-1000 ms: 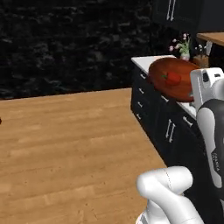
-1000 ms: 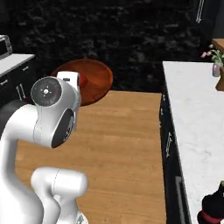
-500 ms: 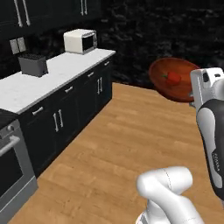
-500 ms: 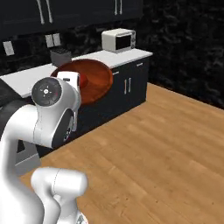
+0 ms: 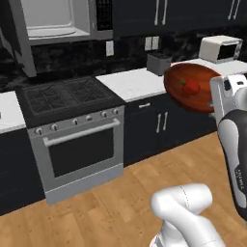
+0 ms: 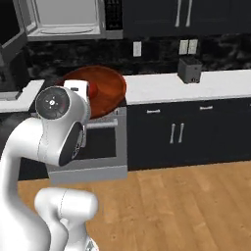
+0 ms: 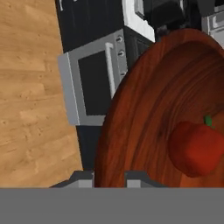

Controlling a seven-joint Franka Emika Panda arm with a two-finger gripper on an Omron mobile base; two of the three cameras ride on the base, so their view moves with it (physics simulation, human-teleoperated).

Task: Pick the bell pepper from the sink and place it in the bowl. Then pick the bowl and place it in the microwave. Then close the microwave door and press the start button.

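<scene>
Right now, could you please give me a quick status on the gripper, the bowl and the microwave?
Gripper shut on bowl rim, bowl carried. Bell pepper inside it. Microwave open above stove; path looks clear.

A steel oven with a black stovetop stands among dark cabinets under a white counter. A grey toaster sits on the counter below two wall outlets. The floor is wood.
</scene>
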